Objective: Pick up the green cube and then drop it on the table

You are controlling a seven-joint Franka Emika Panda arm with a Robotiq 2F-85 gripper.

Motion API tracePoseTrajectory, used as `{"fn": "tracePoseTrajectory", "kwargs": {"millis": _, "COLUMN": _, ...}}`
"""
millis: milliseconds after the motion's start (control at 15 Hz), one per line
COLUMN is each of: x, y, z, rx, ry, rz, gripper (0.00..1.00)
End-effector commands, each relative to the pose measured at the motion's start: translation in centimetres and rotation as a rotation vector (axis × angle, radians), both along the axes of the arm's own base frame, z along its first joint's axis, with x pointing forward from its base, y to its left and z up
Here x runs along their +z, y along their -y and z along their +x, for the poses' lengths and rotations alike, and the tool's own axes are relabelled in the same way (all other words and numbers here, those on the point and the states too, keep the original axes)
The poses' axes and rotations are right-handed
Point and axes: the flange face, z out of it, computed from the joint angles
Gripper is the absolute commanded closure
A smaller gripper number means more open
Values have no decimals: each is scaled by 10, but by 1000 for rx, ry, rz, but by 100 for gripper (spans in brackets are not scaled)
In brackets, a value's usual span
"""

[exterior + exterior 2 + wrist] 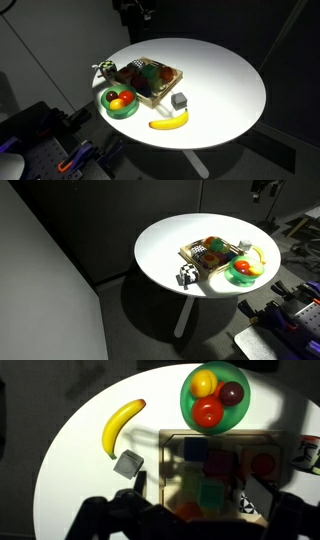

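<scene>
The green cube (210,493) lies in a wooden tray (165,460) among other coloured blocks, in shadow. In an exterior view it shows as a green spot in the tray (150,71). My gripper (197,492) hangs high over the tray, its two dark fingers spread to either side of the green cube, open and empty. In both exterior views the gripper (133,10) (262,189) is at the top edge, well above the round white table (225,80) (160,245).
A green bowl (187,400) (109,109) with fruit stands beside the tray. A banana (122,425) (170,122) and a dark grey cube (127,463) (179,100) lie on the table nearby. A black-and-white patterned object (104,70) (187,276) sits by the tray.
</scene>
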Motion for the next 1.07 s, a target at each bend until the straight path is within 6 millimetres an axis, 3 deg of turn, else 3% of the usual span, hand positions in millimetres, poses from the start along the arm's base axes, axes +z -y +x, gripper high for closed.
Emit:
{"fn": "tracePoseTrajectory", "kwargs": {"millis": 0, "x": 1, "y": 3, "z": 9, "rx": 82, "ry": -17, "rz": -8, "gripper": 0}}
{"fn": "tracePoseTrajectory", "kwargs": {"millis": 733, "x": -8, "y": 0, "z": 5, "rx": 62, "ry": -21, "rz": 9, "gripper": 0}}
{"fn": "tracePoseTrajectory", "kwargs": {"millis": 1000, "x": -15, "y": -10, "z": 16, "rx": 98, "ry": 0, "rz": 17, "gripper": 0}}
